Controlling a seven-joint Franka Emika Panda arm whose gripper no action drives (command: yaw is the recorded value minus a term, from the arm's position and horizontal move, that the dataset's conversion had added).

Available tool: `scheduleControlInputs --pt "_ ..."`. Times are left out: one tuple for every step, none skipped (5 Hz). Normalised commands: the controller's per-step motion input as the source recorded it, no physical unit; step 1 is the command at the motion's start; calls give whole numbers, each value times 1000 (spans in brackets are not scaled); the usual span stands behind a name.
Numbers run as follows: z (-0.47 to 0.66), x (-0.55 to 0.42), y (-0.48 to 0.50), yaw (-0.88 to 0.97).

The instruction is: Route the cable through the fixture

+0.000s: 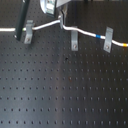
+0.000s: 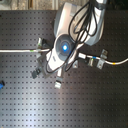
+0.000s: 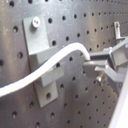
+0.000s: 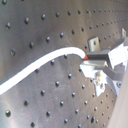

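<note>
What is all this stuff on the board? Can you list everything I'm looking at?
cable: one, white with blue and yellow bands, running across the top of the first exterior view.
fixture: one, grey, upright, middle clip.
slanted clips: two, grey, either side of the fixture.
perforated board: one, black, under everything.
dark post: one, at the first exterior view's left.
gripper: one, grey fingers closed on the cable.

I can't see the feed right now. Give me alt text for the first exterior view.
The gripper comes down from the top edge onto the white cable, which runs across a black perforated board through a slanted grey clip toward the first exterior view's left. The upright fixture stands just below the cable, and another slanted clip sits further right.
</note>
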Motion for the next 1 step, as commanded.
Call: scheduleControlInputs --pt "82 -173 -268 -323"
